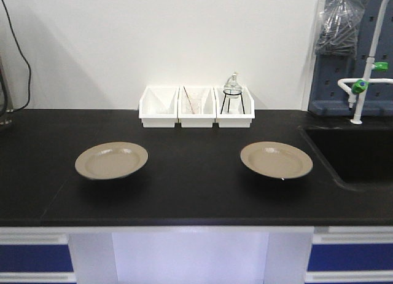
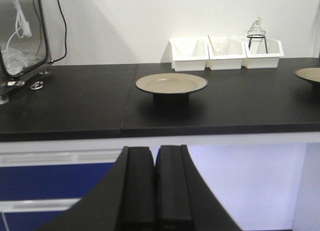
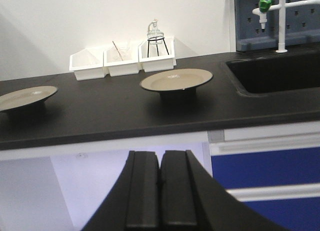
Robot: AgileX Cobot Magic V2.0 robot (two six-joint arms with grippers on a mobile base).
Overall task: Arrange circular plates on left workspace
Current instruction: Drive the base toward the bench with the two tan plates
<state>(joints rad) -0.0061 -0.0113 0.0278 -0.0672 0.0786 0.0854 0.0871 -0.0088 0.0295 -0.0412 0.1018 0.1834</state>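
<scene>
Two round beige plates lie flat on the black benchtop (image 1: pixel 196 192). The left plate (image 1: pixel 111 160) sits left of centre; it also shows in the left wrist view (image 2: pixel 171 83) and at the left edge of the right wrist view (image 3: pixel 25 98). The right plate (image 1: pixel 276 160) sits near the sink; it shows in the right wrist view (image 3: pixel 176 80) and at the right edge of the left wrist view (image 2: pixel 308 74). My left gripper (image 2: pixel 155 152) is shut and empty, held above and in front of the bench edge. My right gripper (image 3: pixel 160 156) is shut and empty, likewise above and in front of the bench.
Three white bins (image 1: pixel 196 106) stand in a row at the back wall; the right one holds a glass flask on a black stand (image 1: pixel 233 94). A sunken black sink (image 1: pixel 356 155) with a white tap with green fittings (image 1: pixel 363 84) is at the right. A wire-framed unit with cables (image 2: pixel 20 36) stands at far left.
</scene>
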